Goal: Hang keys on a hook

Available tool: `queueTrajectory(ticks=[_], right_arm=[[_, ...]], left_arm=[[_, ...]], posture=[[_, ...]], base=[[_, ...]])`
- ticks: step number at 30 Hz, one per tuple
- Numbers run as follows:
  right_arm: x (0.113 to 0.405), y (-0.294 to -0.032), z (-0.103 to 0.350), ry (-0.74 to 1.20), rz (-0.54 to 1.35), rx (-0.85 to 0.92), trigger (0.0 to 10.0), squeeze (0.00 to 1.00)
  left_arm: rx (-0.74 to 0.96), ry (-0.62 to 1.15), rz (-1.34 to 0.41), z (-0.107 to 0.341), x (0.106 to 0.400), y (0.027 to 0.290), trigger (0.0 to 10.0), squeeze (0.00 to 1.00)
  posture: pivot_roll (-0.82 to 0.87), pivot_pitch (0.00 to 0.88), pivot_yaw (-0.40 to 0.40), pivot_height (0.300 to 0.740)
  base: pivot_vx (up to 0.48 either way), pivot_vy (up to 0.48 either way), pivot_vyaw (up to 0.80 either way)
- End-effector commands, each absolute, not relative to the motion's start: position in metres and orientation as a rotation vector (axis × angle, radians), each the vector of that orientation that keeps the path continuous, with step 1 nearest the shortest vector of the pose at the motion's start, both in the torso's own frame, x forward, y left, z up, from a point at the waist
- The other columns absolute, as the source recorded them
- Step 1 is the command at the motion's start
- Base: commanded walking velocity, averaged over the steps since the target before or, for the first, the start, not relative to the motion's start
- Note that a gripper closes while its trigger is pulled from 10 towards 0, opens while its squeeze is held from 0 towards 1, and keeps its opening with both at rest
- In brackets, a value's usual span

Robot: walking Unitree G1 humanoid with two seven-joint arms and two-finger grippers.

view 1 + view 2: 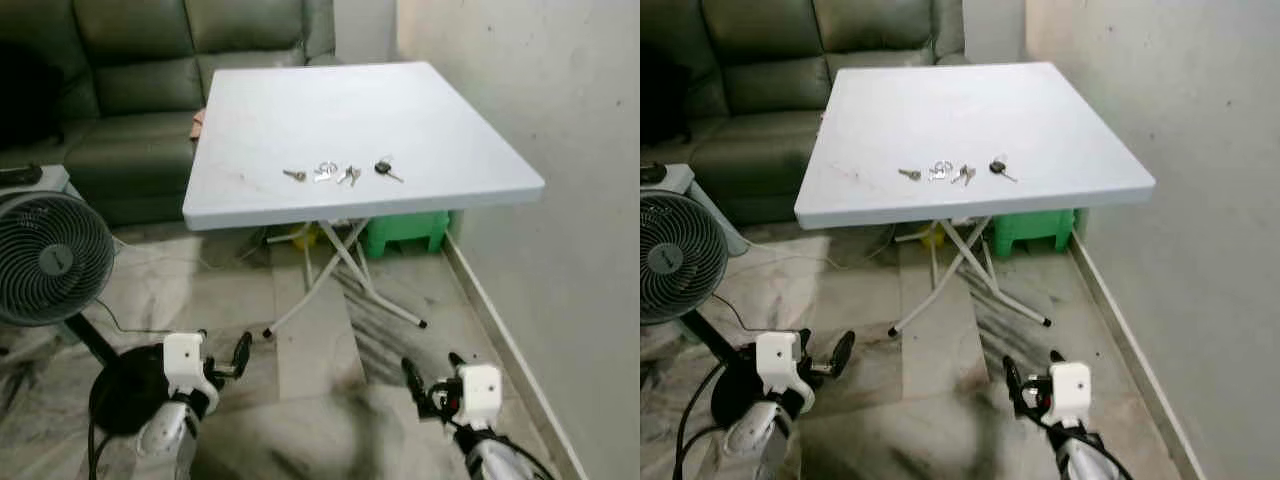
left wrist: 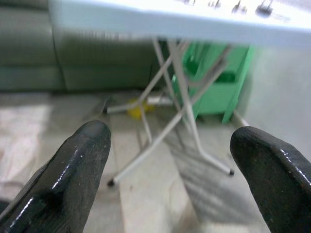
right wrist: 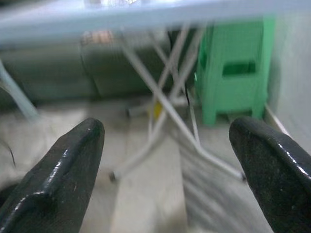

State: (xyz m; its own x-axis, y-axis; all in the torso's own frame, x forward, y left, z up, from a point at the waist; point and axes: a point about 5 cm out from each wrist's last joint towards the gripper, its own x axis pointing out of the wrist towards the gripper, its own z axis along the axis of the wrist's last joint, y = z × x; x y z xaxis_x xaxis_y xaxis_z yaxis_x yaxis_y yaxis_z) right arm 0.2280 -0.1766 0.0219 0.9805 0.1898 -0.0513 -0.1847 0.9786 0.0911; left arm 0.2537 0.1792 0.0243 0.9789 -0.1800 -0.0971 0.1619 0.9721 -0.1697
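Several keys lie in a row near the front edge of a white folding table (image 1: 300, 110): a small key (image 1: 294, 175), a silver bunch (image 1: 325, 172), another key (image 1: 349, 175) and a black-headed key (image 1: 385, 169). Both arms are over the floor, in front of the table and about level with its top. My left gripper (image 1: 225, 347) is open with nothing between its fingers (image 2: 73, 170). My right gripper (image 1: 432, 368) is open too, and its fingers (image 3: 68, 170) frame the table's legs and the floor.
A standing fan (image 1: 45, 255) on a black base is at the left. A dark sofa (image 1: 150, 80) stands behind the table. A green stool (image 1: 405, 232) sits under the table by the right wall (image 1: 580, 200). The crossed table legs (image 1: 340, 270) stand on marble floor.
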Motion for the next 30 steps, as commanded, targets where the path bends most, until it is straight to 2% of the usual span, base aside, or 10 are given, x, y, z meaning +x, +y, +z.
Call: queueTrajectory(ticks=[1, 4, 5, 6, 12, 27, 30], right_arm=[[0.231, -0.173, 0.035, 0.016, 0.205, 0.110, 10.0, 1.00], [0.236, -0.172, 0.051, -0.037, 0.190, 0.113, 10.0, 1.00], [0.238, -0.170, 0.059, -0.060, 0.201, 0.114, 10.0, 0.00], [0.242, -0.166, 0.073, -0.099, 0.223, 0.103, 10.0, 0.00], [0.244, -0.162, 0.096, -0.119, 0.265, 0.068, 10.0, 0.00], [0.247, -0.174, 0.101, -0.067, 0.250, 0.022, 10.0, 0.00], [0.247, -0.175, 0.101, -0.061, 0.252, 0.014, 10.0, 0.00]], left_arm=[[-0.171, 0.078, -0.181, 0.036, 0.257, 0.178, 10.0, 0.00], [-0.195, 0.040, -0.192, 0.050, 0.260, 0.176, 10.0, 0.00], [-0.185, 0.016, -0.207, 0.058, 0.263, 0.174, 10.0, 0.00], [-0.176, -0.033, -0.228, 0.074, 0.269, 0.171, 10.0, 0.00], [-0.139, -0.076, -0.248, 0.103, 0.272, 0.170, 10.0, 0.00], [-0.091, -0.029, -0.249, 0.105, 0.270, 0.169, 10.0, 0.00], [-0.094, -0.027, -0.254, 0.105, 0.271, 0.167, 10.0, 0.00]], posture=[[-0.05, 0.000, 0.032, 0.740], [-0.05, 0.000, 0.034, 0.740], [-0.05, 0.000, 0.034, 0.740], [-0.04, 0.000, 0.035, 0.740], [-0.04, 0.000, 0.040, 0.740], [-0.04, 0.000, 0.030, 0.740], [-0.04, 0.000, 0.029, 0.740]], base=[[0.000, 0.000, 0.00], [0.000, 0.000, 0.00], [0.000, 0.000, 0.00], [0.000, 0.000, 0.00], [0.000, 0.000, 0.00], [0.000, 0.000, 0.00], [0.265, 0.000, 0.00]])
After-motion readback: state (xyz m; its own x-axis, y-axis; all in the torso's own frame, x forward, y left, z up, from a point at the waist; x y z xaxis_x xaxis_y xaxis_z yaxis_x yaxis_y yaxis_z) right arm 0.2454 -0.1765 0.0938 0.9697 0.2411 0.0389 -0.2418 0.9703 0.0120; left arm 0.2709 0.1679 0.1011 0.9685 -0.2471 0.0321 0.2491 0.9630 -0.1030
